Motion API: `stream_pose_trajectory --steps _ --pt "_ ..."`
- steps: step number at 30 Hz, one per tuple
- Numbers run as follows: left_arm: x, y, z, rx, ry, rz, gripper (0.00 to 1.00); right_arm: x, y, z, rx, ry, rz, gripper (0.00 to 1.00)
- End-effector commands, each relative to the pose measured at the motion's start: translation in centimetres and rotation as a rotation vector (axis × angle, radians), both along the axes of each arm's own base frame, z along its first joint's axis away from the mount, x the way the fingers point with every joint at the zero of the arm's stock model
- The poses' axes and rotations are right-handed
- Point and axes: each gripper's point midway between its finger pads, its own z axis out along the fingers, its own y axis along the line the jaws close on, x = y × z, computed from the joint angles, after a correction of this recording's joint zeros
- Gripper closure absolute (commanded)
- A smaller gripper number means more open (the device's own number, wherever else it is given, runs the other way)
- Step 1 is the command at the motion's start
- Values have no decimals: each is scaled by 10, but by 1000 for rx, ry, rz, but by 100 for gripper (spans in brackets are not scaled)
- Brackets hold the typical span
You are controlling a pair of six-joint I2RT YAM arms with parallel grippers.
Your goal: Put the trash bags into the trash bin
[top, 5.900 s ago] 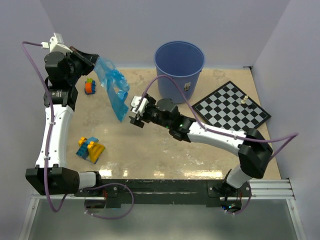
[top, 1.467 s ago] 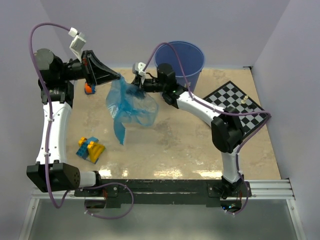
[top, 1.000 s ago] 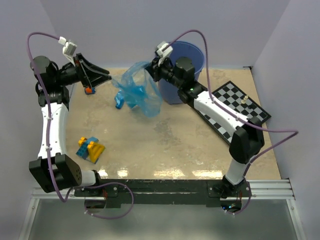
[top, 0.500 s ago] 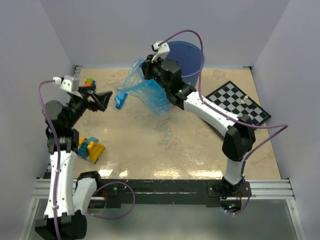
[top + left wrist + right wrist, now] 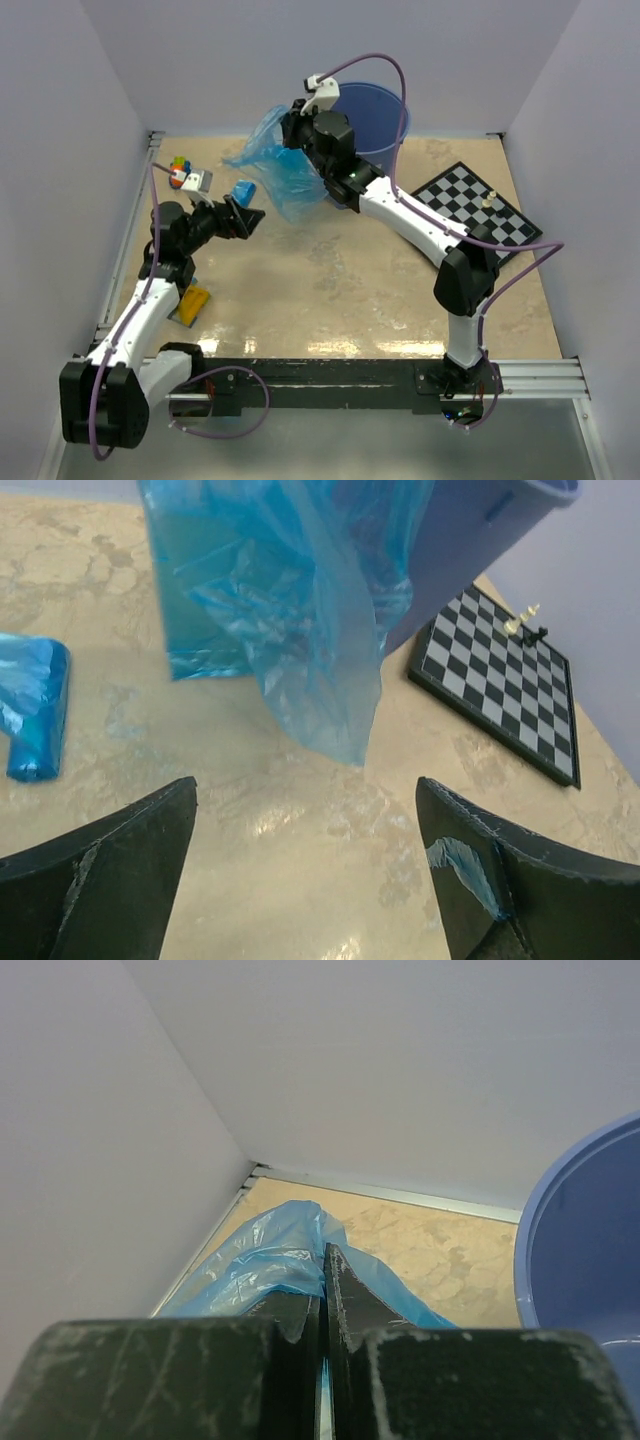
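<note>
Left gripper: released, jaws spread wide and empty. It has let the bag go and moved lower and to the right, still well above the table.
Rolled bag: on the table just beyond the Left gripper, well left of the bin, not yet dealt with.
Loose bag: now hangs from one arm only, upper centre, beside the bin's left wall and not over its mouth.
Right gripper: clenched on the Loose bag's top edge, lifted to about rim height.
Bin: upright, upper centre-right.
Meaning: the handover looks done. What is left is probably to swing right over the rim and let go.
</note>
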Motion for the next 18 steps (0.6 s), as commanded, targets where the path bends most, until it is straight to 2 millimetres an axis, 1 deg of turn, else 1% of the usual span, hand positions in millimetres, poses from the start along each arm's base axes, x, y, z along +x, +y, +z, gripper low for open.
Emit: stream_pose_trajectory --steps 1,4,5,6,8,9,12,15,16,18 --pt "35 -8 66 -67 -201 37 5 -6 4 29 73 -40 -15 100" --pt "52 -17 68 -86 -202 24 5 -8 6 31 79 -45 -15 100" --pt "57 -22 68 -91 -198 14 3 -7 6 30 79 -43 -18 100" --pt "59 -29 69 -92 -195 -2 1 -7 5 30 80 -42 -24 100" --pt "64 -41 66 -83 -169 -4 0 -5 4 29 76 -47 -35 100" --pt "66 -43 62 -70 -150 19 0 -3 2 29 75 -49 -46 100" --pt "72 -37 38 -12 -66 113 1 -2 0 31 87 -51 -55 100" --pt "74 -27 13 -4 35 198 3 -1 0 30 96 -45 -58 100" --pt "74 -24 6 -2 60 224 6 -1 -1 30 96 -45 -60 100" --pt "74 -19 0 5 81 253 12 -1 -1 30 96 -43 -63 100"
